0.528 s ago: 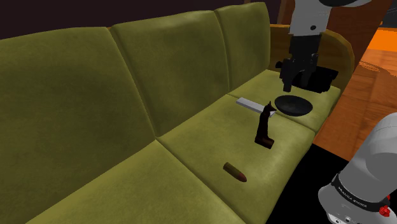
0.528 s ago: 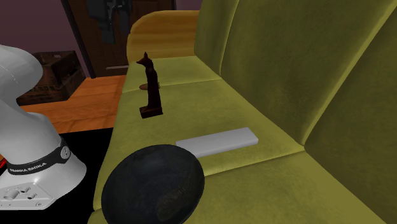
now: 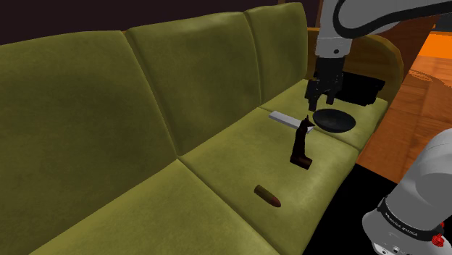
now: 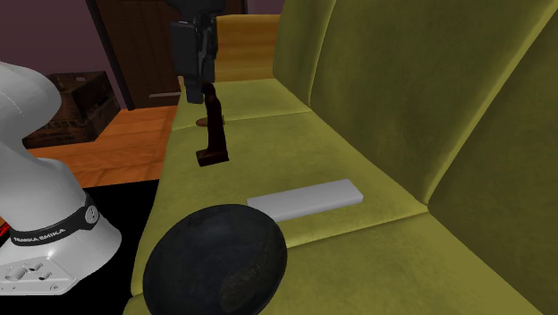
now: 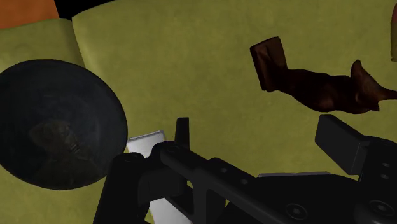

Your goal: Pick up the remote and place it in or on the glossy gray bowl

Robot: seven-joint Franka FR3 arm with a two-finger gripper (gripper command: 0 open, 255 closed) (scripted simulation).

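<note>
The remote (image 3: 285, 119) is a flat pale grey slab lying on the olive sofa seat (image 3: 239, 159), right beside the dark glossy bowl (image 3: 334, 120). In the second exterior view the remote (image 4: 307, 199) lies just behind the bowl (image 4: 216, 259). My gripper (image 3: 316, 103) hangs open above the gap between remote and bowl, holding nothing. It shows in front of the statue's head (image 4: 197, 97). In the wrist view my gripper (image 5: 261, 137) stands apart over the seat. The bowl (image 5: 54, 124) is off to one side, and one end of the remote (image 5: 145, 143) peeks past one finger (image 5: 182, 130).
A dark brown animal statue (image 3: 300, 148) stands upright on the seat near the remote. A small brown object (image 3: 267, 195) lies further along the cushion. A dark box (image 3: 362, 88) sits by the tan armrest (image 3: 391, 58). The sofa back (image 3: 145, 94) rises behind, with orange wooden floor (image 3: 424, 87) beyond.
My gripper has moved down and toward the shoulder view's left, closer to the remote. In the second exterior view it has dropped in front of the statue's head. Nothing else moved.
</note>
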